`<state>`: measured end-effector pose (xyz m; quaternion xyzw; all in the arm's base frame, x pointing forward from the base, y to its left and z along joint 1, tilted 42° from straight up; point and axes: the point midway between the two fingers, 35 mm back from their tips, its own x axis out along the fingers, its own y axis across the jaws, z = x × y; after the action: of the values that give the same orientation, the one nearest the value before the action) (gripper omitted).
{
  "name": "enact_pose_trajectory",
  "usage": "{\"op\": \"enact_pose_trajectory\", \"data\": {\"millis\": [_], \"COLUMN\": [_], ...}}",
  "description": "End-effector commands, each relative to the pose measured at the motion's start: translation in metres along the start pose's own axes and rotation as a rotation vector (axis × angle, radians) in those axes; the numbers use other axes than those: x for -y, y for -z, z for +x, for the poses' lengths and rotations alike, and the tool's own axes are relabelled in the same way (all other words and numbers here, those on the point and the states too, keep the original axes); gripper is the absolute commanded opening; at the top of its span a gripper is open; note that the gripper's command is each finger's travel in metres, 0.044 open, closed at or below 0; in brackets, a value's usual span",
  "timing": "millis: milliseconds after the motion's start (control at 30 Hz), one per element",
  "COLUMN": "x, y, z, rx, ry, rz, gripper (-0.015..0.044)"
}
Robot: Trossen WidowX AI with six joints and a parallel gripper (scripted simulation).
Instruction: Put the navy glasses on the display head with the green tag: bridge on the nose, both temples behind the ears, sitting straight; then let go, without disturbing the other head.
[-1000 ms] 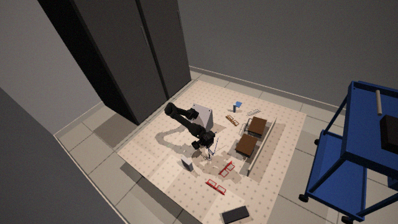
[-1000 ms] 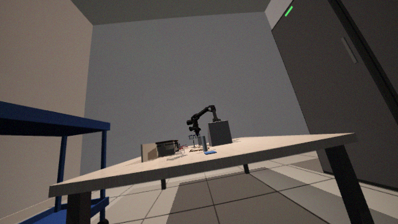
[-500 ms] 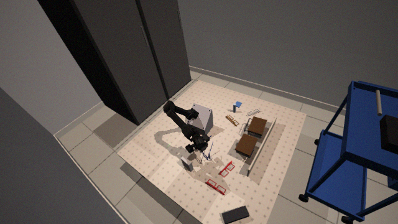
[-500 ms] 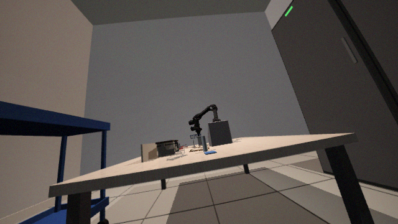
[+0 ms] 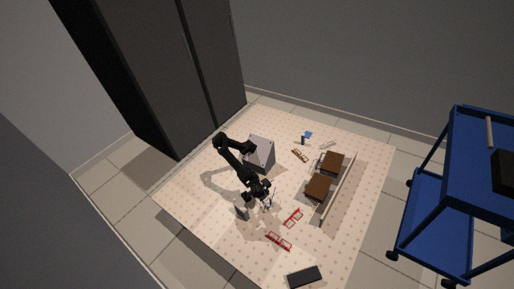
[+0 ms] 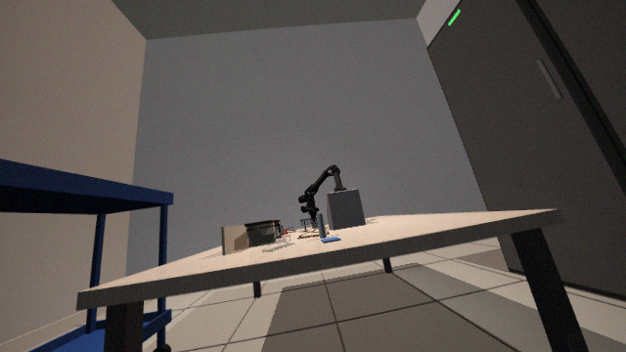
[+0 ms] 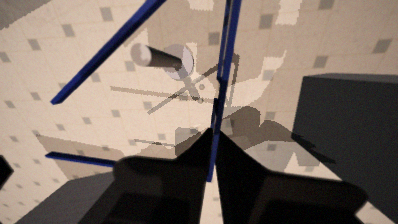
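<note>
Jaws clamped on the navy glasses (image 5: 267,207) (image 6: 305,222) (image 7: 227,55), held inboard of the worktop's edge opposite the wall! That narrow bite by the gripper (image 5: 263,198) (image 6: 313,217) (image 7: 212,132) could let them pivot; lowered crooked, a trailing temple might knock the round-based post (image 7: 162,59).

Workshop-like room: blue cart (image 5: 443,202) (image 6: 88,182), tall dark cabinets (image 5: 157,72) (image 6: 494,122).
</note>
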<state>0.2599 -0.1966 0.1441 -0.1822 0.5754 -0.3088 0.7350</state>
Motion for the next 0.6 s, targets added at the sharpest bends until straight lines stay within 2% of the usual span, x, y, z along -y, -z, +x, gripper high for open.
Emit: {"op": "enact_pose_trajectory", "data": {"millis": [0, 567], "x": [0.000, 0.009], "y": [0.001, 0.011], "z": [0.001, 0.001], "rx": [0.005, 0.004], "ry": [-0.003, -0.002], "rz": [-0.005, -0.005], "gripper": [0.0000, 0.0000]}}
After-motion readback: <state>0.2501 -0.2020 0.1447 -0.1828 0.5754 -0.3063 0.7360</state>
